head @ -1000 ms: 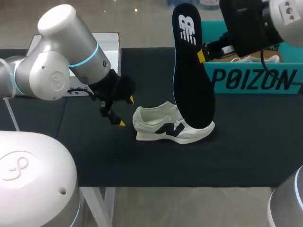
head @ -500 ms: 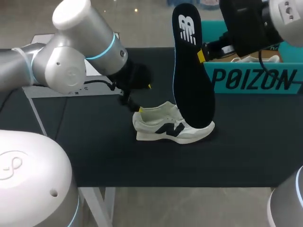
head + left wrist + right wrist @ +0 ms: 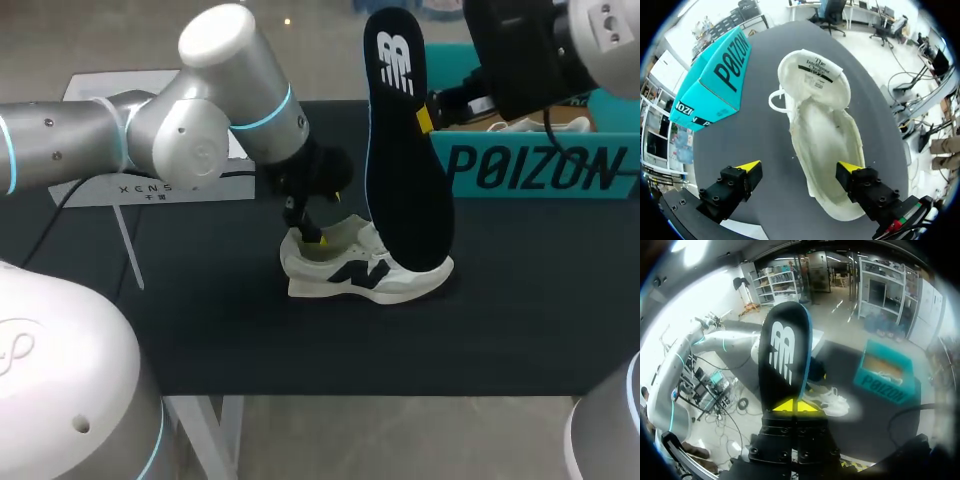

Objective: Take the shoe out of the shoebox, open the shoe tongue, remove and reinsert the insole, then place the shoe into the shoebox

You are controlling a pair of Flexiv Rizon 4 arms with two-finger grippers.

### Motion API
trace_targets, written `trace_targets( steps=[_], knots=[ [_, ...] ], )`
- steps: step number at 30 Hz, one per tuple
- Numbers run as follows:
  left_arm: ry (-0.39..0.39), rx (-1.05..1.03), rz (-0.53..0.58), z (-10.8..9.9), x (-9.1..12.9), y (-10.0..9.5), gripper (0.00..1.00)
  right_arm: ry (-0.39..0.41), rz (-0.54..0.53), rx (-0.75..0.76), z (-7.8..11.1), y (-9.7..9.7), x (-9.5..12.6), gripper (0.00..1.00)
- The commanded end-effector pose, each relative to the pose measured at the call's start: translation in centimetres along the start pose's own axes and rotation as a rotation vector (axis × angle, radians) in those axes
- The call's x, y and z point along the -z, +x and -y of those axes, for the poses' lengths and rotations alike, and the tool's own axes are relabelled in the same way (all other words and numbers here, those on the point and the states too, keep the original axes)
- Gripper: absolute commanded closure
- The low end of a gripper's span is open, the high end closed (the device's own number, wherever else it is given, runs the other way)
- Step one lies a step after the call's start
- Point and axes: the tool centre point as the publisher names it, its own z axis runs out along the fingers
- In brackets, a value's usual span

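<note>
You had the off-white sneaker with the dark side logo (image 3: 365,268) standing on its sole on the black tabletop (image 3: 520,310), outside the teal cardboard shoebox (image 3: 530,165) at the far right. Your right arm (image 3: 540,50) held the long black foam insole with the white logo (image 3: 405,150) upright above the shoe's toe end, the right jaws clamped on one edge of it. I could not tell whether its lower end touched the shoe. Your left arm (image 3: 200,140) hung over the heel opening with the left jaws spread apart. In the left wrist view one yellow fingertip (image 3: 850,167) sat over the shoe's rim while the other stood over bare tabletop beside it.

The weak point, in my judgement, was that straddle. If you had closed or lowered from there, a finger could have landed on the collar rather than inside it, crushing the rim or shoving the shoe, which nothing pinned down. A shoe that slid or tipped would have left the insole aimed at nothing.

The insole itself looked flexible and was gripped at only one spot, so pushing it in at a steep angle risked buckling it, or catching it on the tongue and folding that back over the opening. Both arms also crowded the same small space, so a careless approach could have knocked the insole in its grip.
</note>
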Motion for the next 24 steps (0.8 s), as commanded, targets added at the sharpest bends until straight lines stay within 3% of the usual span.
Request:
trace_targets(
  steps=[1,7,8,10,24],
  knots=[
    [-0.007,0.009,-0.025,0.1,-3.0,-0.7,0.00,0.006,0.002,-0.001,-0.3,0.1,-0.2,1.00],
    [-0.011,0.014,-0.045,-0.1,-4.2,-0.6,0.00,0.006,0.002,-0.001,-0.3,0.1,-0.2,1.00],
    [-0.010,0.014,-0.048,-0.1,-4.3,-0.6,0.21,0.006,0.002,-0.001,-0.3,0.1,-0.2,1.00],
    [-0.008,0.012,-0.048,0.0,-4.3,-0.6,1.00,0.006,0.002,-0.001,-0.3,0.1,-0.2,1.00],
    [0.010,-0.010,-0.059,0.3,-4.1,-0.2,1.00,0.006,0.002,-0.001,-0.3,0.1,-0.2,1.00]
  ],
)
